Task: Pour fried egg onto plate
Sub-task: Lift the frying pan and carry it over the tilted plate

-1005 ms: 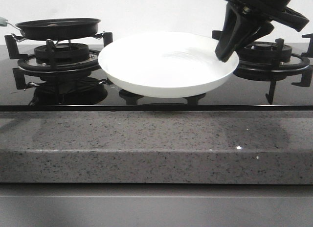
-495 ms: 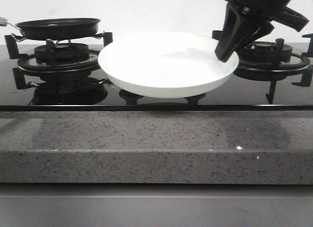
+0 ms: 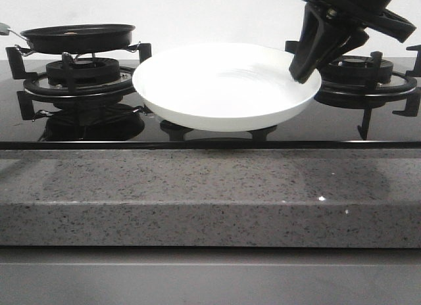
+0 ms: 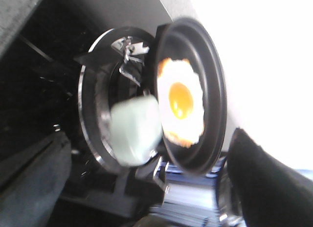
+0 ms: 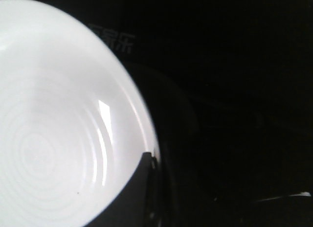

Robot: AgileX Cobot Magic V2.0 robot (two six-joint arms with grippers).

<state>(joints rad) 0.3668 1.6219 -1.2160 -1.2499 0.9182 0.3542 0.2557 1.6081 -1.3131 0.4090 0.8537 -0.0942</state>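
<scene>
The white plate hangs tilted over the middle of the hob. My right gripper is shut on its right rim. In the right wrist view, one finger lies over the plate at its edge. The fried egg, white with an orange yolk, lies in the black frying pan, which sits on the left burner. My left gripper is open. The pan's pale handle end is ahead of it, between the spread fingers and not gripped. The left gripper is out of the front view.
Black gas hob with cast-iron pan supports at the left and right. A grey speckled stone counter edge runs along the front. A white wall stands behind the hob.
</scene>
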